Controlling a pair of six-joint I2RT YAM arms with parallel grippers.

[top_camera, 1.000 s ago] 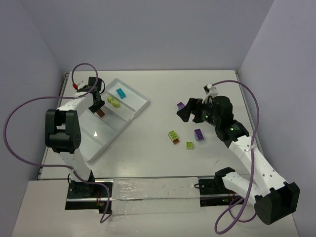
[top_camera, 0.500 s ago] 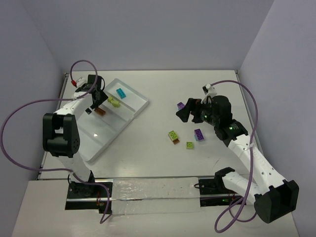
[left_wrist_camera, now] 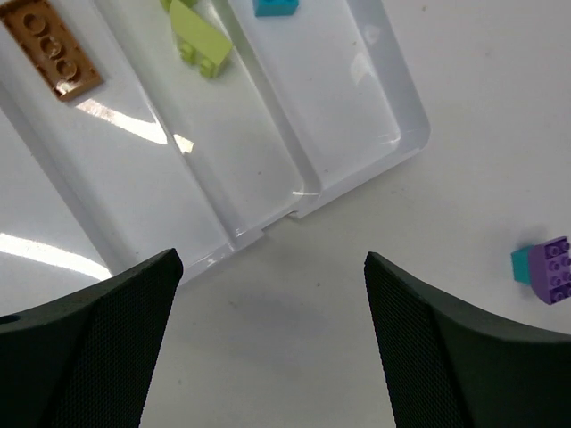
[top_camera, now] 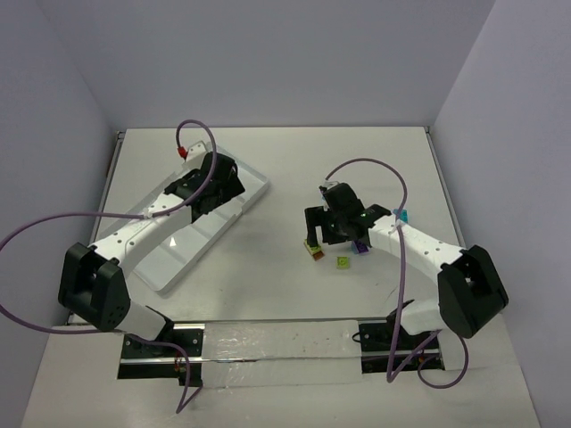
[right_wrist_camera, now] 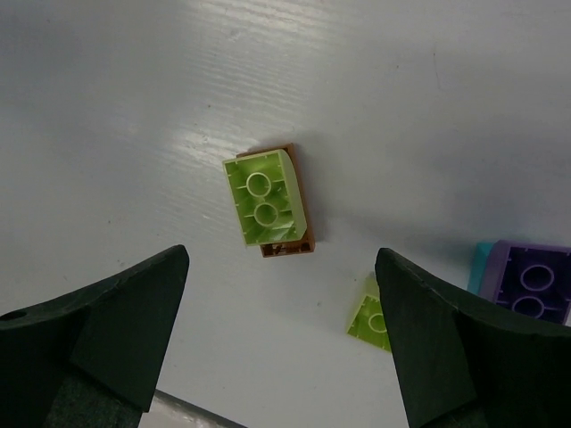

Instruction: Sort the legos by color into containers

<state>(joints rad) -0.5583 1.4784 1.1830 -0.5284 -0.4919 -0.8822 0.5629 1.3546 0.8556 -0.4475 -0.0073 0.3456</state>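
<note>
On the white table [top_camera: 285,160], a smooth glossy sheet streaked with glare and closed in by pale lavender walls [top_camera: 268,62], the white tray [top_camera: 257,189] lies slanted at the left. The left arm reaches across it and hides its middle from above. Purple cables [top_camera: 364,161] loop off both arms.

The left tool [left_wrist_camera: 272,263] hangs over a corner of the tray, its jaws spread wide with nothing between them. Three neighbouring compartments of the tray each hold something: a brown plate [left_wrist_camera: 52,49], a lime brick [left_wrist_camera: 201,40] and a teal brick [left_wrist_camera: 275,7]. Past the corner, on bare table, lies a purple-and-teal piece [left_wrist_camera: 549,267]; I cannot tell whether it is the one by the other arm.

The right tool [right_wrist_camera: 281,259] is likewise wide and empty, its fingers standing either side of a lime-on-brown stack [right_wrist_camera: 265,201] and apart from it. Near that stack lie a small lime square [right_wrist_camera: 370,316] and a purple brick [right_wrist_camera: 531,281] with teal just beside it. From above, the right wrist covers part of this cluster.
</note>
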